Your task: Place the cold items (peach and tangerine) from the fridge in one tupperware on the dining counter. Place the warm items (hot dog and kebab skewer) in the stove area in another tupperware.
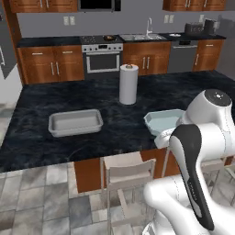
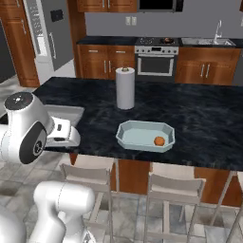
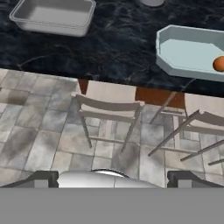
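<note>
Hand view: gripper [image 3: 112, 177] points down over the tiled floor and two stools, short of the counter edge. Fingers [image 3: 41, 178] stand wide apart, nothing between them.

Dining counter [image 2: 199, 114]: dark marbled top. Two containers on it, well apart from each other.
- Pale blue tupperware [image 2: 145, 135], eight-sided, near the counter's front edge. One small orange fruit [image 2: 159, 140] lies inside it, toward one end, close to the wall. Whether it is the peach or the tangerine: cannot tell. The same fruit shows at the right edge of the hand view [image 3: 219, 64], inside the blue tupperware [image 3: 192, 52].
- Grey tupperware [image 1: 75, 122], rectangular, nothing inside. Also in the hand view at top left [image 3: 54, 15].

Paper towel roll [image 1: 128, 84] stands upright on the counter, behind the two containers and roughly between them.

Left base view: the arm's white upper links cover much of the blue tupperware [image 1: 160, 121].

Back wall: stove [image 1: 102, 54] with a dark pan [image 1: 109, 37] on top; contents too small to make out. Sink [image 1: 140, 36] just beside the stove. Fridge [image 2: 47, 33] at the far left of the right base view, a door open.
</note>
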Controlling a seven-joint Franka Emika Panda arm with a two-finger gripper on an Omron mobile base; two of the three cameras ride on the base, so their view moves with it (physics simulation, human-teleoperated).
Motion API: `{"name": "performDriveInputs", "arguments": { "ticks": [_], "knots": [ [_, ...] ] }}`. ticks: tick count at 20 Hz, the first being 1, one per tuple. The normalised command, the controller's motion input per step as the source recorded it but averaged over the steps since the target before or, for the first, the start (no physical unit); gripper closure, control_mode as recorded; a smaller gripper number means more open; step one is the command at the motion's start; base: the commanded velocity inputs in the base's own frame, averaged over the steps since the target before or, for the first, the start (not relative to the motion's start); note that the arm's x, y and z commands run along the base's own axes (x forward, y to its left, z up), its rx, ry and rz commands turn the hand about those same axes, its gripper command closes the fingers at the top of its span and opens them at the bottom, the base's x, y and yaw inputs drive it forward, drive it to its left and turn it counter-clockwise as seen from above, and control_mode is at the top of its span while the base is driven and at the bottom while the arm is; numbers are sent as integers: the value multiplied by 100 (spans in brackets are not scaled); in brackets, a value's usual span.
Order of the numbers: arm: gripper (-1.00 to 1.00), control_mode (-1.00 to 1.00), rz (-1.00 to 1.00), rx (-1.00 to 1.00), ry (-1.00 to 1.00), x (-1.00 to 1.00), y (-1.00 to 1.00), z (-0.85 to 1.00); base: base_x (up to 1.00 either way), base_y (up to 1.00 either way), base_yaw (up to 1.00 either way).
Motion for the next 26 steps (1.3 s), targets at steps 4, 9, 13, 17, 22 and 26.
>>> {"name": "performDriveInputs", "arguments": {
  "ticks": [4, 9, 13, 17, 22, 26],
  "knots": [
    [-100, 100, 0, 0, 0, 0, 0, 0, -26, 100, -3],
    [-100, 100, 0, 0, 0, 0, 0, 0, -1, 100, -11],
    [-100, 100, 0, 0, 0, 0, 0, 0, 0, 100, -13],
    [-100, 100, 0, 0, 0, 0, 0, 0, 0, 100, -15],
    [-100, 100, 0, 0, 0, 0, 0, 0, 0, 100, -15],
    [-100, 100, 0, 0, 0, 0, 0, 0, 14, 100, -12]
  ]
}}
